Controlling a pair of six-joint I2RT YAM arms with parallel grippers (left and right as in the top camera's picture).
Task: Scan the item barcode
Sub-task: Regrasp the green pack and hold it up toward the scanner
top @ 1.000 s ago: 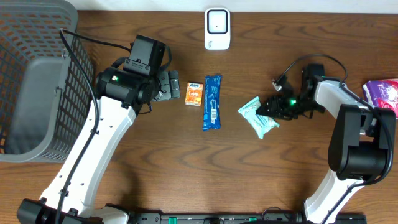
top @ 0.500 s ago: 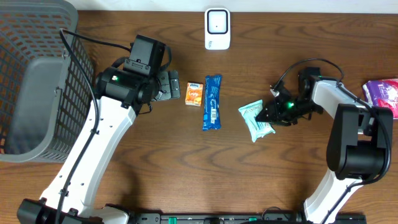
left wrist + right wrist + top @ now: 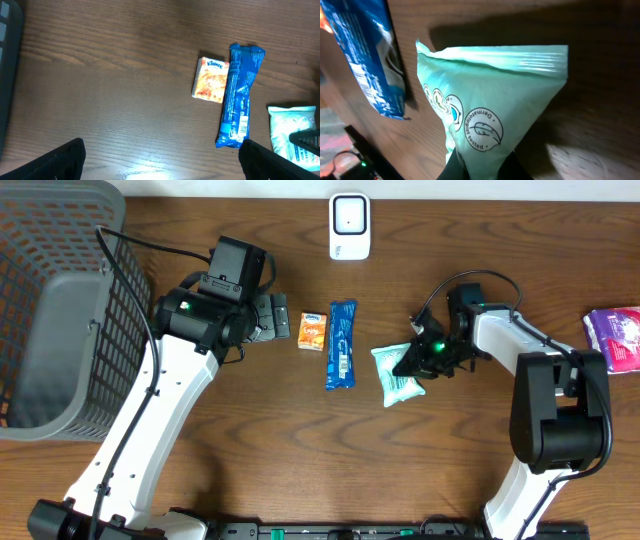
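Left of centre, I see the left gripper with its fingers spread wide and empty, just beside the orange tissue pack. The blue wrapper lies mid-frame, with the scanner at top centre. Just right of the wrapper, the right gripper pinches the mint-green pouch.

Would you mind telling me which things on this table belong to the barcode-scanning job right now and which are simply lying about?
In the job: mint-green wipes pack, pinched in the right claw; white barcode scanner.
Lying about, for now: Kleenex pack; blue snack wrapper; purple pack; grey mesh basket.
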